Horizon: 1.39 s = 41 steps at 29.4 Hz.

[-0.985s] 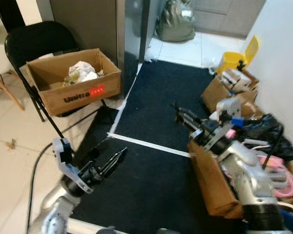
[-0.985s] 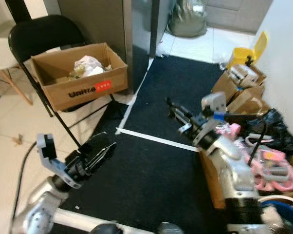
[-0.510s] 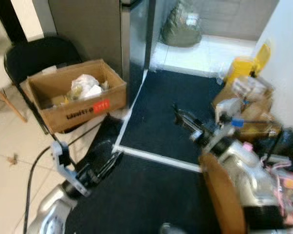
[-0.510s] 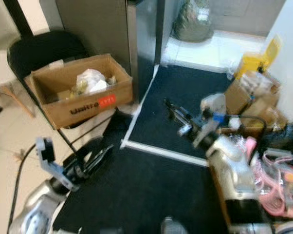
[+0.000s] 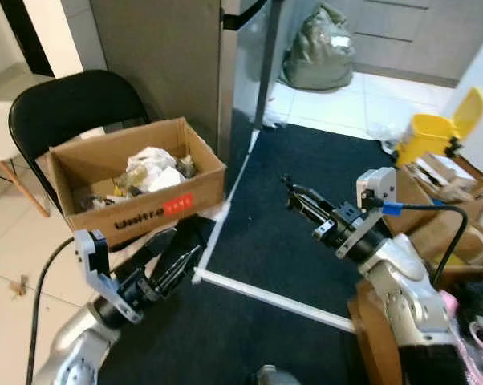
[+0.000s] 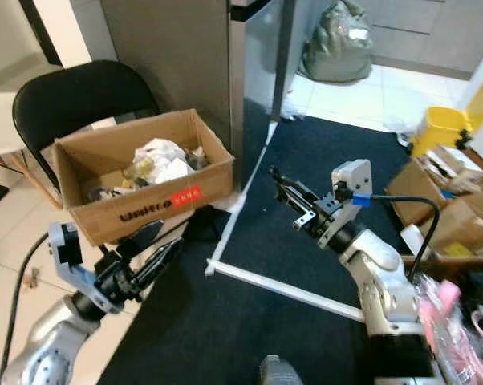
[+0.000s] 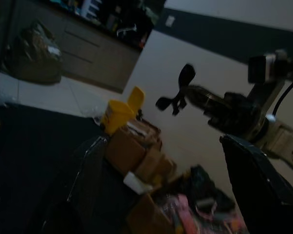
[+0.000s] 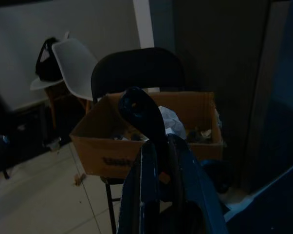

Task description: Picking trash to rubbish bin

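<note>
A cardboard box (image 5: 149,215) with a red label rests on a black folding chair (image 5: 73,100); crumpled white paper and other trash (image 5: 155,164) lie inside it. A yellow bin (image 5: 428,138) with its lid up stands at the far right. My left gripper (image 5: 185,242) is open and low, just in front of the box and below its front wall. My right gripper (image 5: 290,184) is held out over the dark mat, right of the box. Its fingers (image 8: 158,161) are shut on a small dark curved piece (image 8: 139,109).
A dark mat (image 5: 306,208) with a white tape line (image 5: 273,298) covers the floor ahead. A grey cabinet (image 5: 161,56) rises behind the box. A full grey-green bag (image 5: 322,56) sits at the back. Cardboard boxes and clutter (image 5: 446,204) line the right wall. A white chair (image 8: 76,61) stands on the left.
The camera has shifted, so the box and chair sit closer and more central. Both arms keep much the same pose; the left gripper now lies nearer the box front.
</note>
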{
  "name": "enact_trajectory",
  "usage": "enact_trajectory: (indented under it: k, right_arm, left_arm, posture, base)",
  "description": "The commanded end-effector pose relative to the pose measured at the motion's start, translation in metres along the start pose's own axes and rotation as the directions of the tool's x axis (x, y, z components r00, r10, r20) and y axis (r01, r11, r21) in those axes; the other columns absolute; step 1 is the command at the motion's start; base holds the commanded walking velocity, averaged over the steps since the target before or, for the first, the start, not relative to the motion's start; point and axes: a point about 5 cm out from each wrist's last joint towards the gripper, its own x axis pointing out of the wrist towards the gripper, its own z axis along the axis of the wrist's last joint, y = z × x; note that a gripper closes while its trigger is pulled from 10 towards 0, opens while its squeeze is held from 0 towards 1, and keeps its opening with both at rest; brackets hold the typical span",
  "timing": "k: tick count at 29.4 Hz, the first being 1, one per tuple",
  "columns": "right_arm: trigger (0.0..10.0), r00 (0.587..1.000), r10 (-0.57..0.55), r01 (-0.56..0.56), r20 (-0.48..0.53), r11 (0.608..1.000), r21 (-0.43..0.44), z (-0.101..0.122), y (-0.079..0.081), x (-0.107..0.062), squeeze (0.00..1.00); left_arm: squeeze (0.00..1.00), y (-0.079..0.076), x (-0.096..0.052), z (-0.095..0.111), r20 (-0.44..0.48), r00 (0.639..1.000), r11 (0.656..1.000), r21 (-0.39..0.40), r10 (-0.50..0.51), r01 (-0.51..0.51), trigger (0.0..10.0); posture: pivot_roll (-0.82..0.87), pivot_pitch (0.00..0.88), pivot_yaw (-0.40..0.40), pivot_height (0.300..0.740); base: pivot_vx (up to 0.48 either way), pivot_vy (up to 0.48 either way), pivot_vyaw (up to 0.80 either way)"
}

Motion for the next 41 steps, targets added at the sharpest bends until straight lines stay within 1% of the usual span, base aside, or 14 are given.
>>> enact_trajectory:
  k: [1,4,10,17,19,24,32,34,36,40,41]
  right_arm:
    - [10.0,1.000,0.010,-0.010,0.002,1.000,0.002,0.000,0.001,0.000,0.00]
    - [10.0,0.999,0.035,-0.035,-0.005,0.999,-0.018,0.000,0.003,-0.002,0.00]
    - [10.0,0.999,0.047,-0.047,-0.004,0.999,-0.018,0.000,0.004,-0.002,0.00]
    - [10.0,0.998,0.069,-0.069,-0.010,0.998,-0.009,-0.002,0.007,-0.003,0.00]
    - [10.0,0.997,0.081,-0.081,-0.002,0.997,0.008,-0.001,0.008,-0.002,0.00]
    - [10.0,0.999,0.036,-0.036,-0.032,0.999,-0.007,-0.005,0.004,0.000,0.00]
    - [10.0,0.999,0.034,-0.034,-0.040,0.999,-0.011,-0.005,0.004,0.000,0.00]
    - [10.0,0.997,0.024,-0.027,-0.072,0.999,-0.033,-0.009,0.002,-0.001,0.00]
    - [10.0,0.996,0.027,-0.031,-0.087,0.999,-0.041,-0.010,0.001,-0.002,0.00]
    - [10.0,0.994,0.042,-0.047,-0.102,0.998,-0.047,-0.012,0.002,-0.004,0.00]
    - [10.0,0.988,0.069,-0.079,-0.139,0.995,-0.066,-0.015,0.003,-0.006,0.00]
  left_arm:
    - [0.00,-0.001,-0.001,0.002,-0.006,1.000,1.000,0.003,0.004,-0.004,10.0]
    - [0.00,-0.002,0.001,0.004,-0.005,1.000,1.000,0.005,0.000,0.000,10.0]
    - [0.00,0.000,0.000,0.005,-0.009,1.000,1.000,0.004,0.001,-0.001,10.0]
    - [0.00,0.007,-0.007,-0.004,-0.023,1.000,1.000,-0.007,0.009,-0.009,10.0]
    - [0.00,0.008,-0.009,-0.006,-0.025,1.000,1.000,-0.010,0.010,-0.011,10.0]
    - [0.00,0.010,-0.011,-0.010,-0.031,0.999,1.000,-0.015,0.011,-0.012,10.0]
    - [0.00,0.013,-0.013,-0.014,-0.033,0.999,1.000,-0.018,0.011,-0.012,10.0]
    - [0.00,0.015,-0.015,-0.017,-0.032,0.999,1.000,-0.020,0.014,-0.015,10.0]
    - [0.00,0.017,-0.016,-0.018,-0.028,0.999,0.999,-0.033,0.019,-0.020,10.0]
    - [0.00,0.019,-0.018,-0.020,-0.032,0.999,0.999,-0.044,0.029,-0.030,10.0]
    - [0.00,0.022,-0.021,-0.022,-0.036,0.999,0.998,-0.047,0.034,-0.035,10.0]
  posture:
    - [0.01,0.000,-0.029,0.740]
    - [0.01,0.000,-0.029,0.740]
    - [0.01,0.000,-0.034,0.740]
    - [0.01,0.000,-0.035,0.740]
    - [0.01,0.000,-0.035,0.740]
    - [0.01,0.000,-0.037,0.740]
    - [0.01,0.000,-0.037,0.740]
    - [0.01,0.000,-0.040,0.740]
    - [0.01,0.000,-0.040,0.740]
    - [0.01,0.000,-0.040,0.740]
    - [0.01,0.000,-0.040,0.740]
  base:
    - [0.446,0.000,0.00]
    - [0.449,0.000,0.71]
    - [0.449,0.000,0.78]
    - [0.449,0.000,0.78]
    - [0.450,0.000,0.78]
    - [0.449,0.000,0.00]
    - [0.450,0.000,0.00]
    - [0.429,0.000,0.00]
    - [0.364,0.000,0.00]
    - [0.000,0.000,0.00]
    - [0.000,0.000,0.00]
